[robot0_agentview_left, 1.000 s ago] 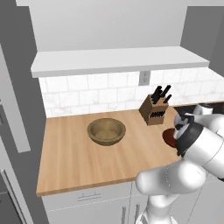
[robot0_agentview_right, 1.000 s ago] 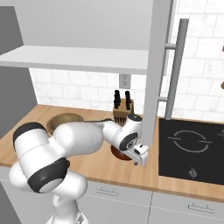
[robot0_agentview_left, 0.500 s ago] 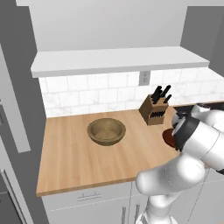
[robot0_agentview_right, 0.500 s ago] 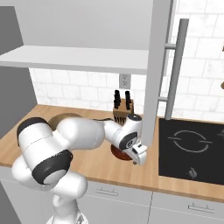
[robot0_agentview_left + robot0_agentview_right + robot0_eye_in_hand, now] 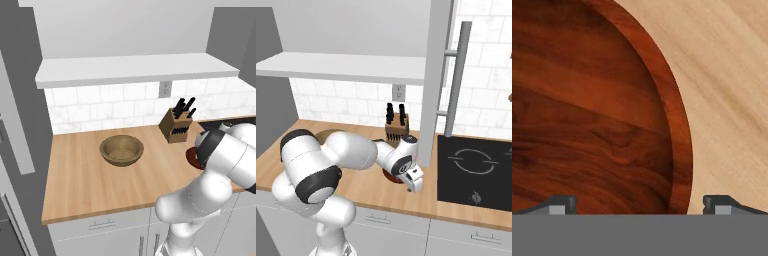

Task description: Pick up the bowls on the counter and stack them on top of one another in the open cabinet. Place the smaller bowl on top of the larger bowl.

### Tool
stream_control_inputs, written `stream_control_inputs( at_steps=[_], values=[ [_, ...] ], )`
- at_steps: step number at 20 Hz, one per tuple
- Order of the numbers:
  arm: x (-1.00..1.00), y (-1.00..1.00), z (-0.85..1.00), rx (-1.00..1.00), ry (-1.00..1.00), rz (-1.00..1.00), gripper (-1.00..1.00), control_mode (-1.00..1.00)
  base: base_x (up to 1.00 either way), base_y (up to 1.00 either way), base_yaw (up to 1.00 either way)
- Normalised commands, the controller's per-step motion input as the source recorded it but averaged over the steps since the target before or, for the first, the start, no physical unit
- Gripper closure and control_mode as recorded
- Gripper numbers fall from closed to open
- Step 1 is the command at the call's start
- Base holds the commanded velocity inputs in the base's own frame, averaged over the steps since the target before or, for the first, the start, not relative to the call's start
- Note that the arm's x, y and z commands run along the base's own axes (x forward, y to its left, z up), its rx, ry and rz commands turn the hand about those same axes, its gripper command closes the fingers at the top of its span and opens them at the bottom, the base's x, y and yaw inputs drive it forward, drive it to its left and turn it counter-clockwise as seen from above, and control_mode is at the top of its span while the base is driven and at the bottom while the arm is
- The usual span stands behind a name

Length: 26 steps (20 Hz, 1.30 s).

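- White marble-look tiles (image 5: 115, 107) are running along the back wall, with a grey outlet plate (image 5: 164, 89) sitting in them above the knife block.
- A wooden knife block (image 5: 176, 127) with black handles is standing near the tiles.
- A black stovetop (image 5: 476, 171) is lying to the right, ring marks showing on its glass.
- White drawer fronts (image 5: 102, 227) with slim handles are lining the base below.
- A tall grey panel (image 5: 20, 100) is rising at the left side.
- A long grey bar handle (image 5: 455, 80) is hanging on an upright white panel (image 5: 437, 75).
- Plain pale grey wall (image 5: 125, 27) is filling the space above; soft, even light is falling everywhere.
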Motion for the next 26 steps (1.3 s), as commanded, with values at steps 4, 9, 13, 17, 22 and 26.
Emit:
stream_control_inputs(
  at_steps=[4,9,13,17,22,26],
  values=[
    [0.00,0.00,0.00,0.00,0.00,0.00,1.00,-1.00,0.00,0.00,0.00],
    [0.00,0.00,0.00,0.00,0.00,0.00,1.00,-1.00,0.00,0.00,0.00],
    [-0.37,0.07,0.13,0.00,-0.08,0.03,1.00,-1.00,0.00,0.00,0.00],
    [-0.75,0.23,0.36,0.00,-0.23,0.10,1.00,-1.00,0.00,0.00,0.00],
    [-0.51,0.46,0.43,0.00,-0.21,0.13,1.00,-1.00,0.00,0.00,0.00],
    [-0.24,0.78,0.49,0.00,-0.15,0.11,1.00,-1.00,0.00,0.00,0.00]
  ],
)
